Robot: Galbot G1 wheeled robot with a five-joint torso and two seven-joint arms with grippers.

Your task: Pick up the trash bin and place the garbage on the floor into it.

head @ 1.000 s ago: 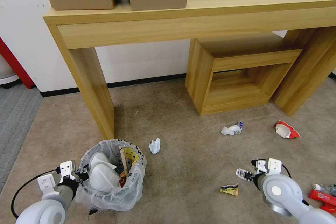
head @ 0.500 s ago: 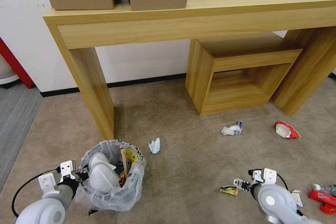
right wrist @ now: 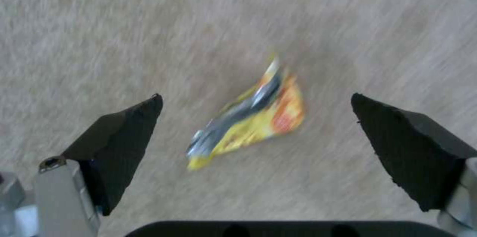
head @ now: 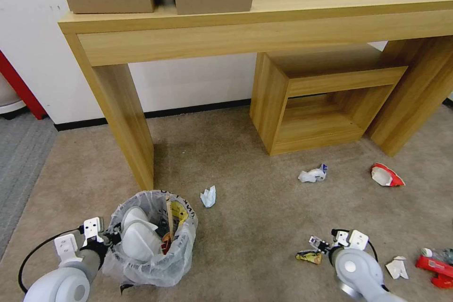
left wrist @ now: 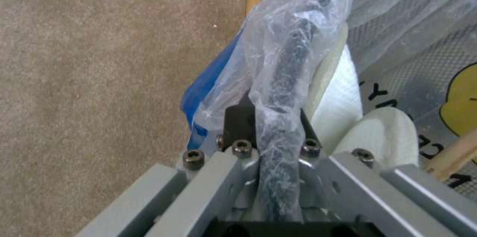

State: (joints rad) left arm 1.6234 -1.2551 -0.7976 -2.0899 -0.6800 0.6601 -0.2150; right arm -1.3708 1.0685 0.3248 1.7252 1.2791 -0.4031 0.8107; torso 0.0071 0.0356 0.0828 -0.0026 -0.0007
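The room was evenly and brightly lit, with no hard glare. A soft shadow lay on the floor [head: 245, 226] under the desk [head: 264, 14], darkest beside its left leg. The desk's straight edges bowed toward the head view's borders. In the right wrist view the yellow wrapper [right wrist: 251, 116] and the carpet were smeared by motion blur. The left wrist view was soft, the bag [left wrist: 293, 43] of the trash bin [head: 151, 240] shining faintly.

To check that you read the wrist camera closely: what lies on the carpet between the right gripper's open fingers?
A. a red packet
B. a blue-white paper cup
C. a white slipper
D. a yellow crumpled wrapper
D: in the right wrist view the right gripper stands open above the yellow crumpled wrapper on the carpet.
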